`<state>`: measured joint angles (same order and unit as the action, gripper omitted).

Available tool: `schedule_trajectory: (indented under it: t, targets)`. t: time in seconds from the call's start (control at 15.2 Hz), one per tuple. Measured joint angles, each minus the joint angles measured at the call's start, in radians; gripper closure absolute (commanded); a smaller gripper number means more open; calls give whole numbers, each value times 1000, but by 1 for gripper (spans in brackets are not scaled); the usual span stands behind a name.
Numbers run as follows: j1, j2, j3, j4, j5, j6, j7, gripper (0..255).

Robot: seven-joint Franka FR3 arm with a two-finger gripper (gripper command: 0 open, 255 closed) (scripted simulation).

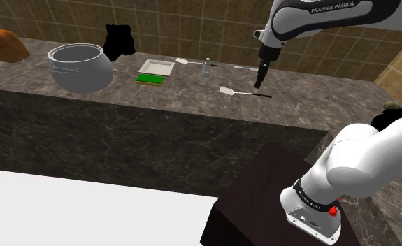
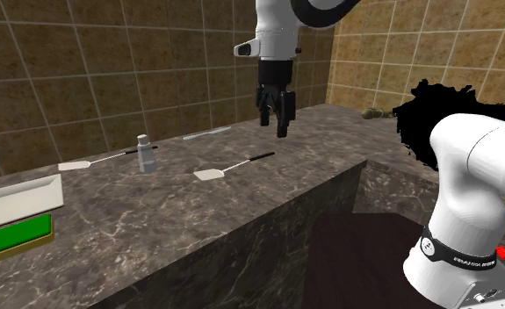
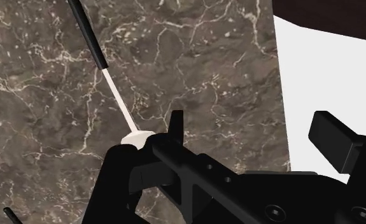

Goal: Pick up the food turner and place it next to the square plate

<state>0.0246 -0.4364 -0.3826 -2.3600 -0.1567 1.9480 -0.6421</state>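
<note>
Pincer (image 1: 261, 82) open, empty, above handle end of food turner (image 1: 242, 91); long axis along bench (image 1: 157, 98), blade at shoulder view's left, toward square plate (image 1: 156, 67).

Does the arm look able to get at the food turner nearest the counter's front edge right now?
Likely yes: the arm holds its jaws open above the food turner, over its black handle, with nothing between.

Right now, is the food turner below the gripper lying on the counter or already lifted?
Lying flat: the food turner rests on the counter, and the open gripper hangs above it, holding nothing.
</note>
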Motion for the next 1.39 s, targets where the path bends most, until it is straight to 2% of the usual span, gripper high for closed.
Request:
schedule_trajectory:
  t: [0.4,0.66,0.86,1.39]
  targets:
    - [20,224,-103,94,25,109,-222,0]
    - [19,402,-156,193,88,165,-391,0]
    - [7,523,-167,264,143,195,-498,0]
    - [-10,610,-162,244,192,290,-552,0]
